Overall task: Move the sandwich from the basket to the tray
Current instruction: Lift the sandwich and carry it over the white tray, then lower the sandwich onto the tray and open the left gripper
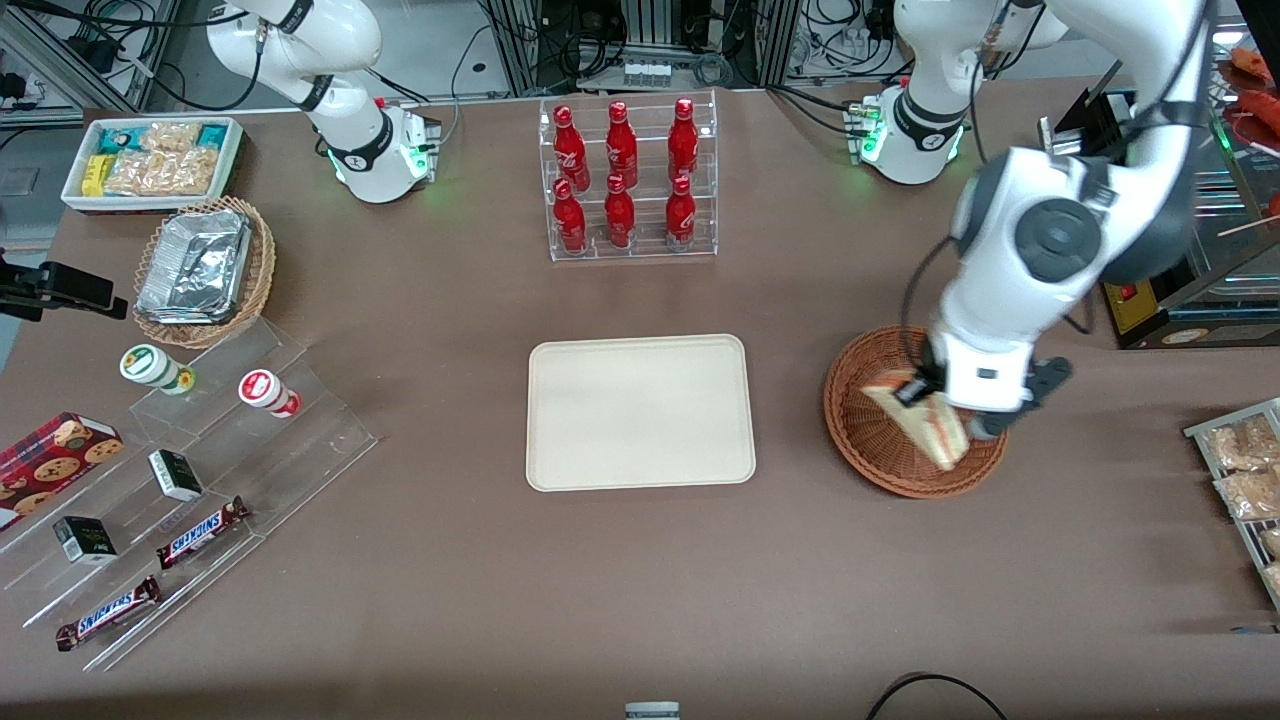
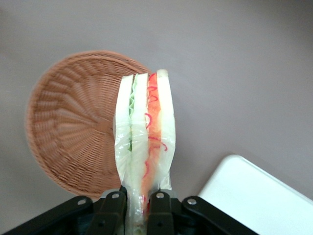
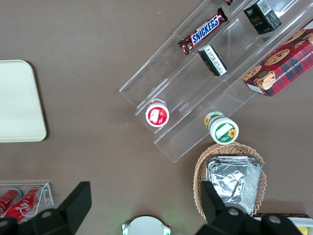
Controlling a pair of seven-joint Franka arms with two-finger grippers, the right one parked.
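Observation:
My left gripper (image 1: 935,400) is shut on the sandwich (image 1: 922,420), a wrapped pale wedge with red and green filling, and holds it lifted above the reddish-brown wicker basket (image 1: 868,430). In the left wrist view the sandwich (image 2: 145,132) hangs between the black fingers (image 2: 160,208), with the basket (image 2: 73,127) below it and empty. The cream tray (image 1: 640,412) lies flat on the table beside the basket, toward the parked arm's end; one corner of it shows in the left wrist view (image 2: 259,191). It is bare.
A clear rack of red bottles (image 1: 627,180) stands farther from the front camera than the tray. A tan basket with foil trays (image 1: 203,272), a white snack box (image 1: 152,160) and clear steps with snacks (image 1: 170,500) lie toward the parked arm's end. Bagged snacks (image 1: 1245,470) sit at the working arm's edge.

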